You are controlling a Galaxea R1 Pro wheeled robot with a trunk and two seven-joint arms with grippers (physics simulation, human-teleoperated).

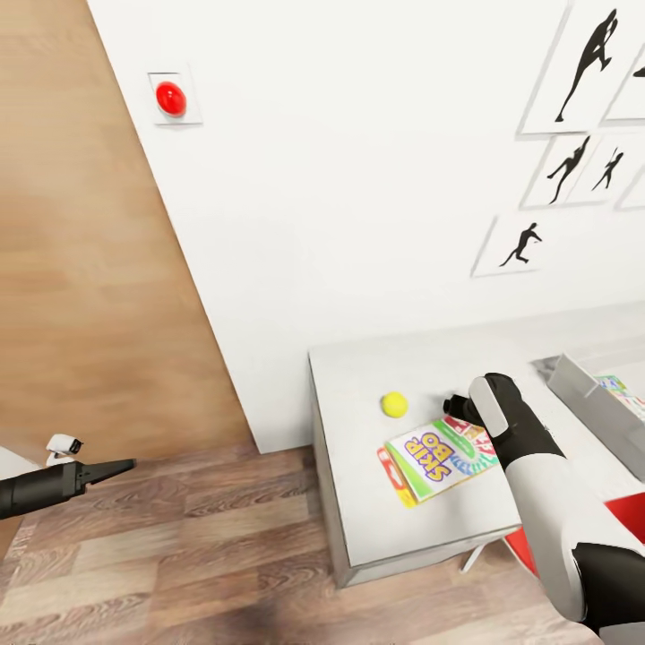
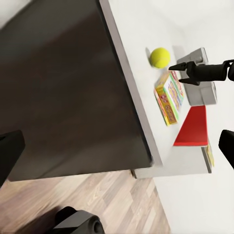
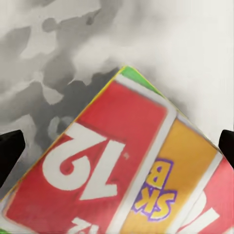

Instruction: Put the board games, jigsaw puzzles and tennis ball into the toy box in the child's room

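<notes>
The right gripper is hovering just above the far corner of the Skip-Bo board game, which is lying flat on the table; its fingers are standing apart at the edges of the right wrist view, apparently clasping nothing. The tennis ball is resting just beside the game. The toy box is sitting further right. The left gripper is hanging over the wood floor, tips wide apart.
</notes>
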